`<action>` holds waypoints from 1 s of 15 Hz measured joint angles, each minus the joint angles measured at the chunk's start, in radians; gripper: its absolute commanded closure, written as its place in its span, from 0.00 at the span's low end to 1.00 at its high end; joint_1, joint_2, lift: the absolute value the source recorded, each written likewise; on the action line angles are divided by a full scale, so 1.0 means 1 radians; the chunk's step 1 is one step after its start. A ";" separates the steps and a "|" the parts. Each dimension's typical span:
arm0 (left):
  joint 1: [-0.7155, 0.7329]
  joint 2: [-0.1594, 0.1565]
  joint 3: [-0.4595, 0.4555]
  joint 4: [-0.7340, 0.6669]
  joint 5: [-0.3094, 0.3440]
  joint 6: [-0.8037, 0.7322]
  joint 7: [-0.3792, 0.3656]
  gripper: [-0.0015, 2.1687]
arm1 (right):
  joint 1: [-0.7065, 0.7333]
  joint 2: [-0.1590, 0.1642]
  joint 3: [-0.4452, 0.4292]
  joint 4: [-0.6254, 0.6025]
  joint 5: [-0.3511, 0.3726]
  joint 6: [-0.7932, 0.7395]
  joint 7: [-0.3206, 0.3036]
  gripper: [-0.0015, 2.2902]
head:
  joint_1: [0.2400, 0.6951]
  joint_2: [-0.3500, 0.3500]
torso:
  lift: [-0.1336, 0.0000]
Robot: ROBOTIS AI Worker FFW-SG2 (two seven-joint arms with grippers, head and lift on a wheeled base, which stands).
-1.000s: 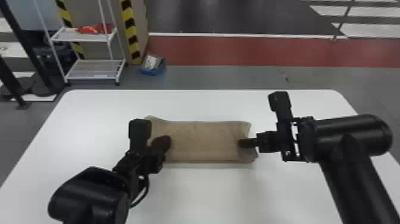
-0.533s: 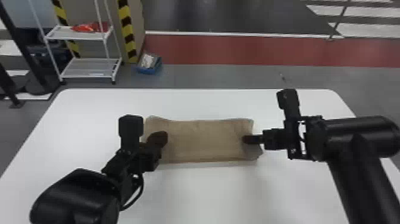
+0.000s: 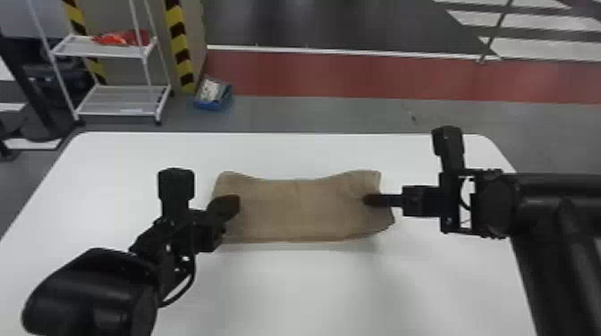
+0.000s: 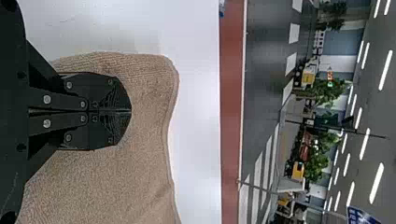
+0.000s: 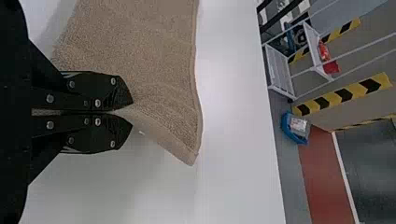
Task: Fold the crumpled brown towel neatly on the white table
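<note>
The brown towel [image 3: 299, 210] lies as a wide folded strip on the white table [image 3: 290, 290], its far edge dipping in the middle. My left gripper [image 3: 230, 203] is at the towel's left end and my right gripper [image 3: 373, 199] at its right end. In the left wrist view, the left gripper [image 4: 130, 111] has its fingers pressed together over the towel [image 4: 107, 186]. The right wrist view has the right gripper [image 5: 131, 114] closed on the towel's end [image 5: 163, 126], where the cloth is pinched up between the fingertips.
Bare table surrounds the towel on all sides. Beyond the far table edge stand a white shelf rack [image 3: 120, 100] and a blue box [image 3: 213, 94] on the floor, at the back left.
Both grippers have moved slightly apart, the left one leftward and the right one rightward. The towel's far edge has gone from nearly straight to dipping, with its ends drawn outward.
</note>
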 measured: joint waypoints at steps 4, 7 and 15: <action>-0.064 -0.001 -0.007 0.116 -0.002 -0.037 -0.057 0.93 | -0.029 -0.017 -0.027 -0.031 -0.079 0.076 0.008 0.70 | 1.00 0.40 | 0.07; -0.093 -0.008 -0.028 0.169 -0.012 -0.038 -0.057 0.93 | -0.074 -0.001 -0.032 -0.040 -0.123 0.117 0.003 0.70 | 1.00 0.42 | 0.07; -0.098 -0.012 -0.060 0.178 -0.004 -0.031 -0.057 0.93 | -0.182 0.134 -0.003 0.013 -0.133 0.128 -0.015 0.70 | 1.00 0.50 | 0.07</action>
